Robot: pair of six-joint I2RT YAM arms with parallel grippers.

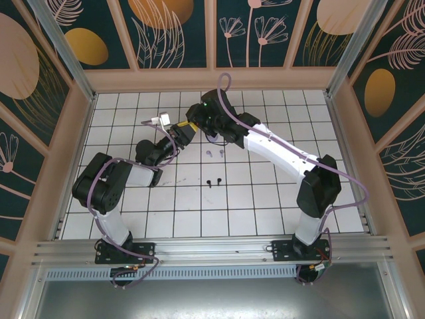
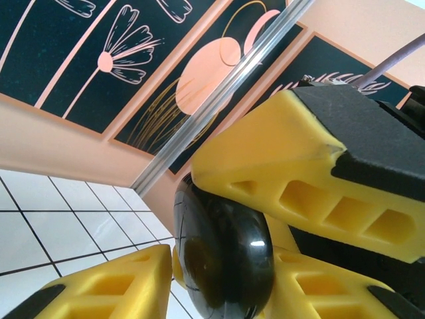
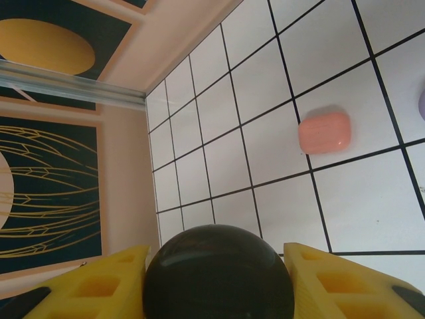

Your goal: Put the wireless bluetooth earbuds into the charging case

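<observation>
A glossy black charging case point(image 2: 222, 256) is held off the table between both grippers. My right gripper point(image 3: 216, 266) is shut on its sides, and the case point(image 3: 219, 272) bulges up between the yellow fingers. My left gripper point(image 2: 222, 282) is closing its fingers on the case's two flat faces, with the right gripper's finger point(image 2: 299, 173) crossing above. From above, the left gripper point(image 1: 180, 135) and the right gripper point(image 1: 194, 125) meet at the back middle of the table. A pair of lavender earbuds point(image 1: 216, 153) and a pair of black earbuds point(image 1: 212, 181) lie on the tiles in front of them.
A salmon case point(image 3: 324, 131) lies shut on a white tile, with a lavender edge point(image 3: 422, 103) beside it. Small pale items point(image 1: 158, 121) sit in front of the grippers. Wooden walls point(image 1: 80, 133) and aluminium posts ring the tiled table point(image 1: 265, 199).
</observation>
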